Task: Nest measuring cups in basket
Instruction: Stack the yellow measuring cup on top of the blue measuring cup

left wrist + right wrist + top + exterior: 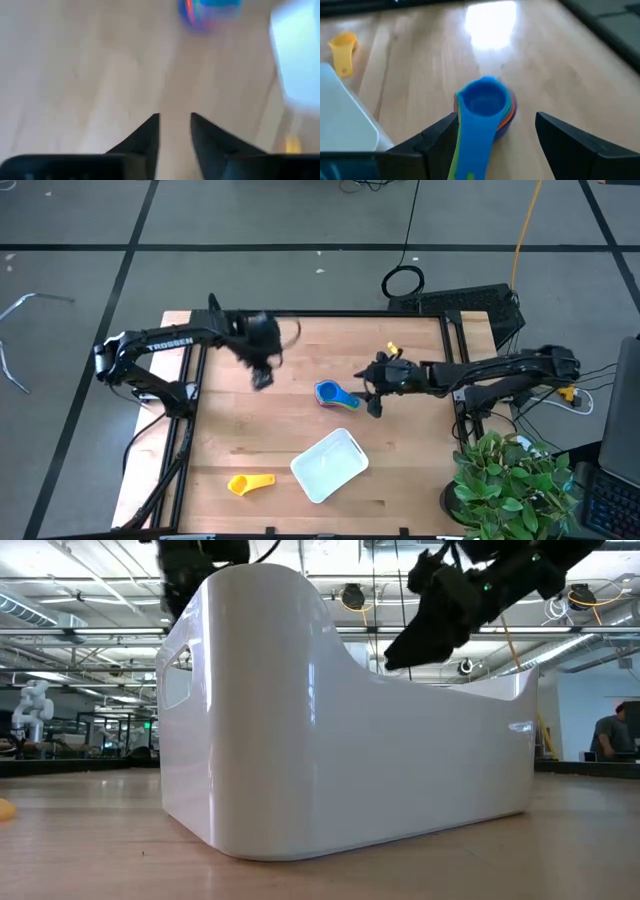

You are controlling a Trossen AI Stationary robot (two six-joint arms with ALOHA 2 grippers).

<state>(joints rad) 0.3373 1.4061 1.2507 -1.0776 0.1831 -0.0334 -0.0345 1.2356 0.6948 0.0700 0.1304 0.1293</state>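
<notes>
A nested stack of measuring cups (335,394), blue on top with red, orange and green rims below, stands on the wood at mid-table. Its handle points toward my right gripper (371,396). In the right wrist view the open right gripper (496,120) has one finger on either side of the blue handle (470,150) without clearly touching it. A single yellow cup (250,483) lies near the near edge, left of the white basket (328,465). My left gripper (262,372) hovers left of the stack, narrowly open and holding nothing (175,120).
The basket (330,720) sits turned at an angle near the table's near edge and holds nothing that I can see. A potted plant (510,480) stands at the near right corner. A small yellow piece (392,350) shows by the right arm. Bare wood lies between stack and basket.
</notes>
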